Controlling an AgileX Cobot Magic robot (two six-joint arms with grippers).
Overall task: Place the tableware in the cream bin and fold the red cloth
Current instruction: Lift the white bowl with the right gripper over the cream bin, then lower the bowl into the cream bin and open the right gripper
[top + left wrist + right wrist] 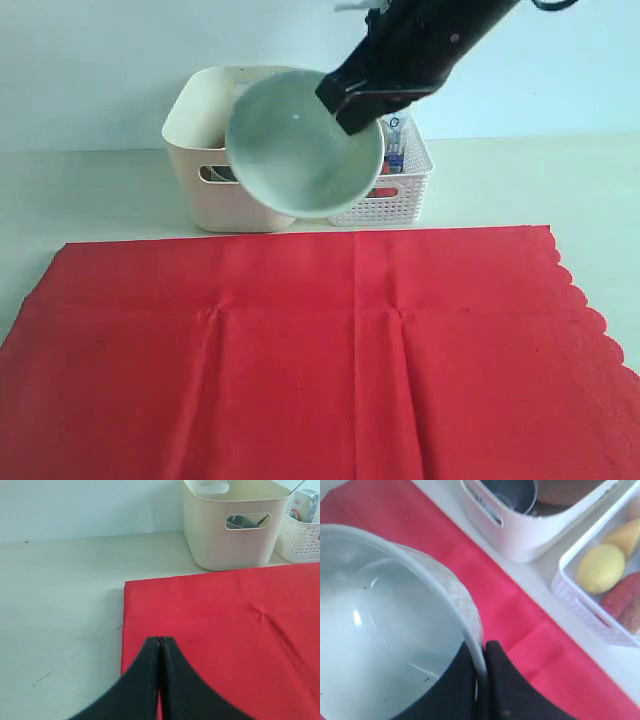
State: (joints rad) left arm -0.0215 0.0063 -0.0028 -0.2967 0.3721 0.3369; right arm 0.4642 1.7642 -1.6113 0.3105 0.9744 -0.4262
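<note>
right gripper [481, 652] clamped on the bowl [300, 150] rim; bowl hangs tilted in front of the bin [195, 170], probably to tip in over its near wall. left gripper [160, 641] jaws together, empty, over the cloth [300, 350] side edge. cloth flat, unfolded, covering the tabletop [80, 190] front; bin and basket [410, 190] just behind its back edge.
</note>
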